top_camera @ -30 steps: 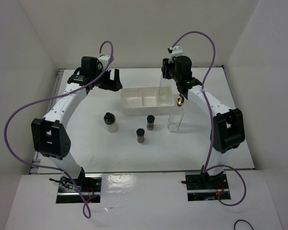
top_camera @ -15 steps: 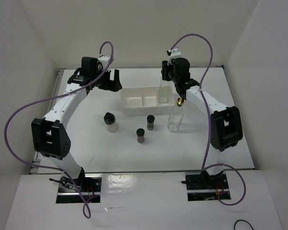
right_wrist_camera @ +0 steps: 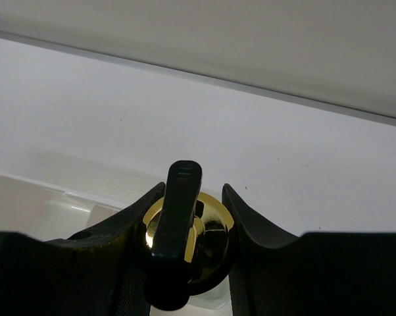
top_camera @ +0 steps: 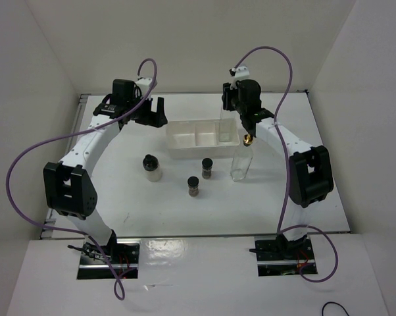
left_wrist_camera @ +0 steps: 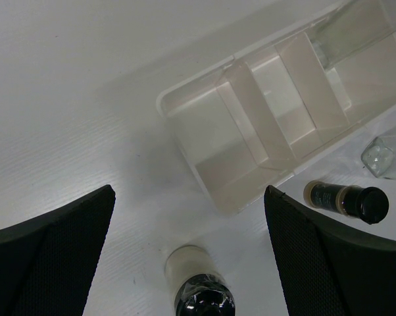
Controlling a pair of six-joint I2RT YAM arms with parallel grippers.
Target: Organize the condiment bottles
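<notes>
Held bottle (top_camera: pixel 225 131), tall clear glass, stands upright in the right compartment of the tray (top_camera: pixel 185 153), upper centre of the top view. Right hand (right_wrist_camera: pixel 191 220) is clamped narrow on its gold pourer top (right_wrist_camera: pixel 214 227), one finger on each side. Loose bottle (top_camera: pixel 241 163), same kind, stands on the bench (top_camera: pixel 132 197) just below the tray's right end. Two dark jars (top_camera: pixel 207 168) (top_camera: pixel 193 186) stand below the tray, near each other. Whitish jar (top_camera: pixel 151 167) stands to their left, apart. Left hand (top_camera: pixel 155 110) hangs wide and holds nothing, above the bench at the tray's upper left.
</notes>
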